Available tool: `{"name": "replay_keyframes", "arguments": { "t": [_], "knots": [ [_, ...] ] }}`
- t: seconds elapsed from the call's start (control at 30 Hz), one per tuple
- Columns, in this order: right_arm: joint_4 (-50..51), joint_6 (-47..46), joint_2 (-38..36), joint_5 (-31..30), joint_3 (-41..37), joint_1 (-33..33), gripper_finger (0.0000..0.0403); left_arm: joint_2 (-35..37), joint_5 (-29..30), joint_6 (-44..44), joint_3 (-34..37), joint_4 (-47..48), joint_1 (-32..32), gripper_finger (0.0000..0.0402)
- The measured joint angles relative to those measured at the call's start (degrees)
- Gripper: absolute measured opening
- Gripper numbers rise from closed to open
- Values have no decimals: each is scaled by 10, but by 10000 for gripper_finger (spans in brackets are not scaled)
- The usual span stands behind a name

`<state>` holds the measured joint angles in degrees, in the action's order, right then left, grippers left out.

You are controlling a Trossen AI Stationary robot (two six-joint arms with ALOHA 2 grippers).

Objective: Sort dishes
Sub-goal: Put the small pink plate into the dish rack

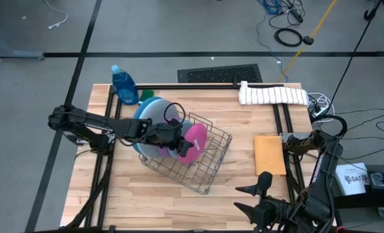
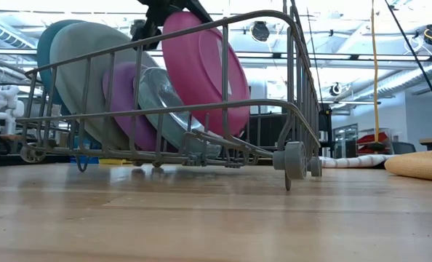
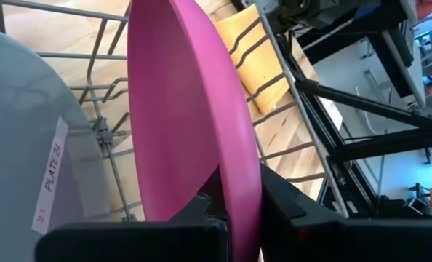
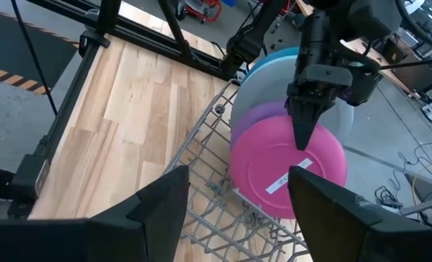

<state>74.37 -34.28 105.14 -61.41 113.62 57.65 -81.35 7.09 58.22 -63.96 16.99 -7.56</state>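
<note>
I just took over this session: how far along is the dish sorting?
Done: grey plate, purple plate and the others stand in the wire rack.
In hand: left gripper pinches the pink plate by its rim.
Left: the pink plate. Right gripper waits open at the table edge.

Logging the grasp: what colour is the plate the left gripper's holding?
Pink plate, pinched at its rim by the left gripper; clearest in the right wrist view.
</note>
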Motion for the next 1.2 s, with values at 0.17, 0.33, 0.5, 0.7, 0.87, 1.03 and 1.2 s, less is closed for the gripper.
{"name": "replay_keyframes", "arguments": {
  "t": [0.17,0.33,0.5,0.7,0.87,1.03,1.2],
  "knots": [
    [0,0,0,0,0,0,228,4,1,3,0,6,0,31],
    [0,0,0,0,0,0,228,4,1,15,0,16,0,31],
    [0,0,0,0,0,0,228,7,-4,26,0,18,0,32],
    [0,0,0,0,0,0,228,26,-6,30,0,33,0,32],
    [1,0,0,0,0,0,228,37,6,27,0,37,0,32],
    [1,0,0,0,0,0,228,31,6,26,0,36,0,31],
    [0,0,0,0,0,0,228,27,7,28,0,38,0,31]
  ]
}}
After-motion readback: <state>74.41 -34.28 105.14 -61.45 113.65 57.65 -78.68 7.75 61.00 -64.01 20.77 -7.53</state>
